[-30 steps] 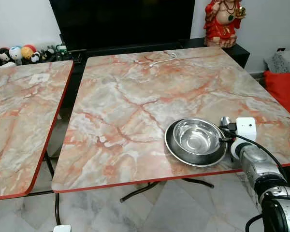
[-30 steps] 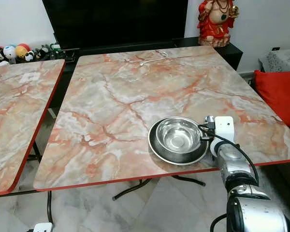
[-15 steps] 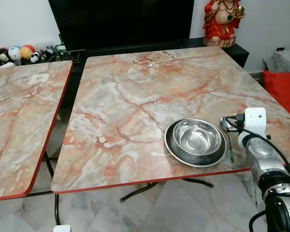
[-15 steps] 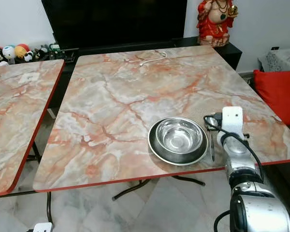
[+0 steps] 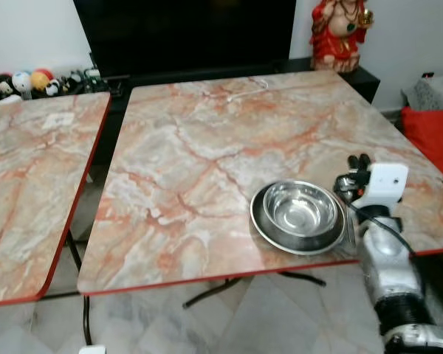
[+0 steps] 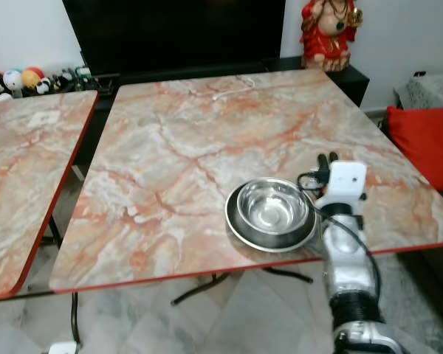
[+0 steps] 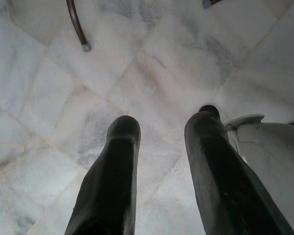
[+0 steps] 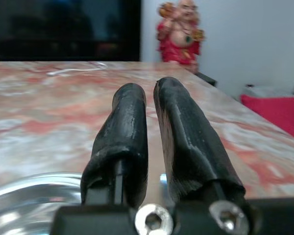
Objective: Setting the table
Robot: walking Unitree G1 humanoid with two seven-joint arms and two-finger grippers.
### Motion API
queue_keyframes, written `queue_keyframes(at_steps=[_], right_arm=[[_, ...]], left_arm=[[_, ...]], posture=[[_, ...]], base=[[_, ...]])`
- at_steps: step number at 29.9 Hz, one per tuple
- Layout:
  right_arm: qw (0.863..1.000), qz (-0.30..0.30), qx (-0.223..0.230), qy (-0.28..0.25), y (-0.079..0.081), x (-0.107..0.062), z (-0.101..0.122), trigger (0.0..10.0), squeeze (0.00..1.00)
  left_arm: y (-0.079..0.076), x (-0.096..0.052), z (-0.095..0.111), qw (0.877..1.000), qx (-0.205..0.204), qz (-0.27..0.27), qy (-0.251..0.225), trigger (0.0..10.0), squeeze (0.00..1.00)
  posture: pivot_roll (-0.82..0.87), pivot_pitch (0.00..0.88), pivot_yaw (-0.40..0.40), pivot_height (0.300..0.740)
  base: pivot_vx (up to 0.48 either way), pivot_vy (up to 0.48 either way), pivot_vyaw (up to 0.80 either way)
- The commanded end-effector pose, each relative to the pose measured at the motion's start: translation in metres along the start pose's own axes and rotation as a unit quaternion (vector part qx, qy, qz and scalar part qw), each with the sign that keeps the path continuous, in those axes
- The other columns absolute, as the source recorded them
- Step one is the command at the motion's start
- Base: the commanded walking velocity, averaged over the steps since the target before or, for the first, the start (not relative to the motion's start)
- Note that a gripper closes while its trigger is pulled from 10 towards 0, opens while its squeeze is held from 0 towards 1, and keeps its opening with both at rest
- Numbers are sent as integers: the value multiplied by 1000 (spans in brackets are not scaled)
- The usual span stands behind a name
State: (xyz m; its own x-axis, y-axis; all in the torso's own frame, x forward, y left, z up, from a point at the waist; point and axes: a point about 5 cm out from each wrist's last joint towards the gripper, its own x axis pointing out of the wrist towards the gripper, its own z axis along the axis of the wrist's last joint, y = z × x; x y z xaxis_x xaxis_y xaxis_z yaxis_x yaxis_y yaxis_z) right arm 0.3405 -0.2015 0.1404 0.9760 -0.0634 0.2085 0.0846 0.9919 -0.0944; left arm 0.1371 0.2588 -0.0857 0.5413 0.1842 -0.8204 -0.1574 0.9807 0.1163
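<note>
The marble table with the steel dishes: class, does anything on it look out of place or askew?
A white cable lies loose at the far edge of the table, odd for a place setting. The steel bowl sits square in its plate, a utensil beside it, the right gripper above.

No words, labels, brand marks or numbers can be read anywhere in these pictures. The marbled worktop (image 5: pixel 207 147) carries only its veined pattern, and the steel bowl (image 5: pixel 300 209) near its front edge bears no legible marking. The white housing (image 5: pixel 387 183) just beside that bowl is blank, and the small white patch (image 5: pixel 59 119) on the neighbouring worktop is too small to make out.
</note>
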Motion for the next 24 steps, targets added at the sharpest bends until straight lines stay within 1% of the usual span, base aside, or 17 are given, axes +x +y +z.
queue_keyframes(at_steps=[1,5,7,18,22,23,24], right_arm=[[1000,5,-5,-22,6,0,10,10000,0],[999,9,6,-31,15,1,13,10000,0],[999,7,25,-27,18,0,15,10000,0],[999,20,36,-17,32,-1,17,10000,0],[999,32,34,-14,41,0,16,10000,0],[998,40,40,-11,47,-1,16,10000,0],[998,44,43,-10,50,-1,16,10000,0]], left_arm=[[3,-1,-3,1000,-9,5,6,10000,0],[3,-1,-3,1000,-9,4,5,10000,0],[2,-1,-3,1000,-10,5,5,10000,0],[2,-1,-3,1000,-9,4,5,10000,0],[2,-1,-3,1000,-10,5,5,10000,0],[2,-1,-3,1000,-10,5,5,10000,0],[2,-1,-3,1000,-10,5,5,10000,0]], posture=[[-62,0,38,740],[-55,0,34,740],[-56,0,33,740],[-42,0,25,740],[-26,0,19,740],[-22,0,18,740],[-22,0,18,740]], base=[[0,480,0],[0,480,744],[0,480,0],[0,480,0],[0,480,0],[0,480,0],[0,480,0]])
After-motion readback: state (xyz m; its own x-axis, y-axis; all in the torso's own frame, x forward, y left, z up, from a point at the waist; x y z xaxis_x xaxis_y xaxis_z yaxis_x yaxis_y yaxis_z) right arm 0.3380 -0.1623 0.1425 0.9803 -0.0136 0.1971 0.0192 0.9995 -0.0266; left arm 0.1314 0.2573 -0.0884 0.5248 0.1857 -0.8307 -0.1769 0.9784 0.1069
